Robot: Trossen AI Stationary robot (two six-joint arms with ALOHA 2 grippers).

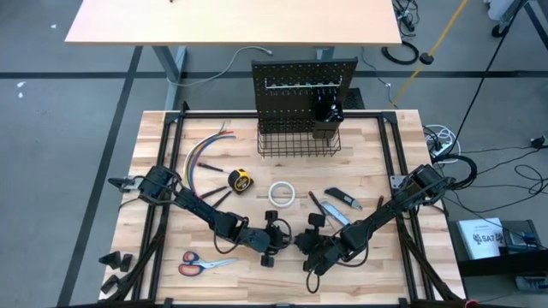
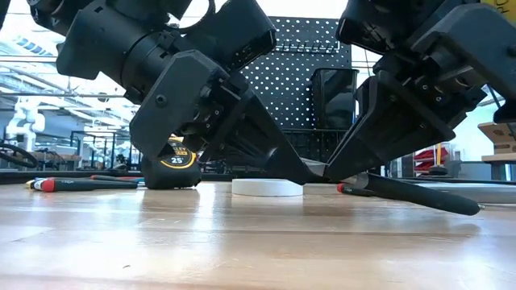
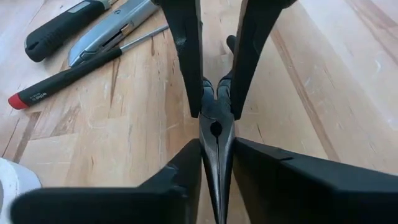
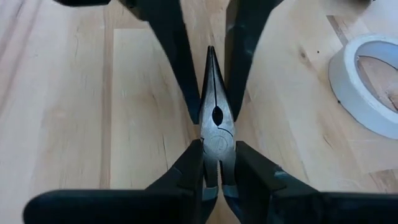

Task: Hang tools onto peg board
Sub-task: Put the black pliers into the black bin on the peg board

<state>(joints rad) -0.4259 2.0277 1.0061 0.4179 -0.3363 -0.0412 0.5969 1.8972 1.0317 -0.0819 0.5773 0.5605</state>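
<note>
Where both arms meet: near the table's front edge, between them, lie dark needle-nose pliers [image 4: 214, 118].
Axis: nose toward left gripper [image 3: 214, 168], handles toward right gripper [image 4: 214, 168].
Grip: right clamps the pivot; left fingers [image 4: 171, 56] flank the nose, contact unclear.

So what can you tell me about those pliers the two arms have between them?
The needle-nose pliers are dark grey metal with a long tapered nose, closed, a round pivot and black handles. The right gripper is clamped at the pivot; the left gripper flanks the nose. They sit low over the wooden table, near the front middle.
</note>
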